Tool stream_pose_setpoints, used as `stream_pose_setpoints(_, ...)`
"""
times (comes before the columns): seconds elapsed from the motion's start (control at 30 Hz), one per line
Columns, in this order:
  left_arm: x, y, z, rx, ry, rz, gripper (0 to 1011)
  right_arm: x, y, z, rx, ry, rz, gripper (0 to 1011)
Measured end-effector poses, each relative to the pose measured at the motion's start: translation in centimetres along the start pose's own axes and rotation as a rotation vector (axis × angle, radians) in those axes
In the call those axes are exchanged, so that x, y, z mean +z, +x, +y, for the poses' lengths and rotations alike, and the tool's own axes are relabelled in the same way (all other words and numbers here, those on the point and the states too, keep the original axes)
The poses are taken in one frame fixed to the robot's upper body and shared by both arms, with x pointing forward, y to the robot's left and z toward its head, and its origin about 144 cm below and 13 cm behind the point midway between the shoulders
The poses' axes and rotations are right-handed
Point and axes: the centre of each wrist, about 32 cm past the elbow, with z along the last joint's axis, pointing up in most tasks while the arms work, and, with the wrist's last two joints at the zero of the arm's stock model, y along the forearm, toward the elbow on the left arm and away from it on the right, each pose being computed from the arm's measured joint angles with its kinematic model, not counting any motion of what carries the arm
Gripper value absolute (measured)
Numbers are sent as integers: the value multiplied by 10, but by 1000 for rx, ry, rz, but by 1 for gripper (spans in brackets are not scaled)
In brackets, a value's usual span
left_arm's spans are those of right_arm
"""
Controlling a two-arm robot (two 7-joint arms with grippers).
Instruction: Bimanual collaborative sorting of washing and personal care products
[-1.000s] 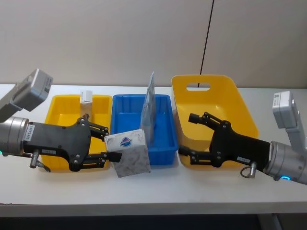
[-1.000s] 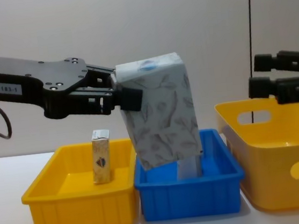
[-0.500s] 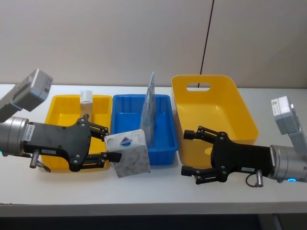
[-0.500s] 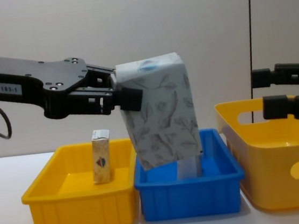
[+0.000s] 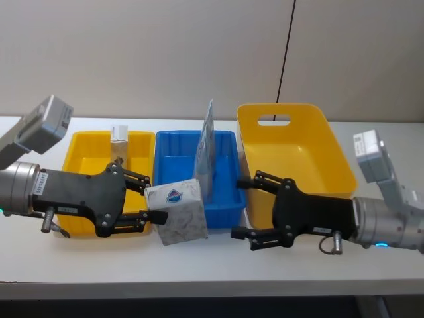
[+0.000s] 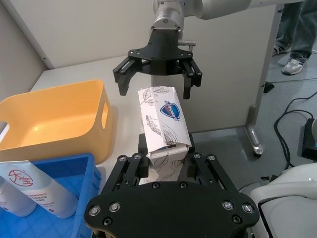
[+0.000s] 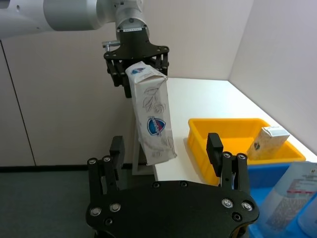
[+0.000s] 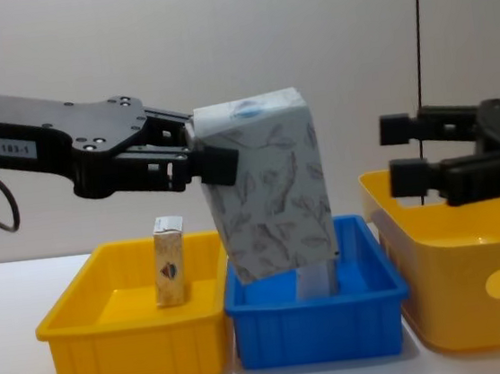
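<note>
- Left gripper [image 5: 151, 199] is clamped on the box [image 5: 177, 213], holding it tilted and lifted off the tabletop [image 5: 218, 262], at 6 o'clock of the blue tray [image 5: 173, 165]
- Right gripper [image 5: 240, 207] is spread wide and empty, at 3 o'clock of the box and facing it across a gap, not touching
- Done so far, as it looks: one carton [image 5: 119, 140] stands upright in the yellow tray [image 5: 83, 142], and pouches [image 6: 39, 191] stand in the blue tray
- The basket [image 5: 291, 152], at 3 o'clock of the blue tray, shows a bare floor; the box seems meant for it
- Left to do, by my reading: hand the box across, the right gripper closing before the left lets go, then set it down
- The tabletop is pale and plain, the trays and basket in a row along it
- Behind is a bare light wall [image 5: 165, 53] with one thin dark line running down it
</note>
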Motion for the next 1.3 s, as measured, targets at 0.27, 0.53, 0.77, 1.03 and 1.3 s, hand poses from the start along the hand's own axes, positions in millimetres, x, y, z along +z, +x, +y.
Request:
stream_pose_setpoints(0.27,0,0,0,0,0,0,352,-4,1,16,3,7,-12,1000)
stream_pose_setpoints(0.53,0,0,0,0,0,0,352,-6,2,28,32,1,-19,1000)
stream_pose_setpoints(0.77,0,0,0,0,0,0,352,-8,3,38,59,-6,-28,1000)
stream_pose_setpoints(1.03,0,0,0,0,0,0,352,-10,2,54,67,-2,-47,1000)
stream_pose_setpoints(1.3,0,0,0,0,0,0,352,-11,1,67,59,6,-64,1000)
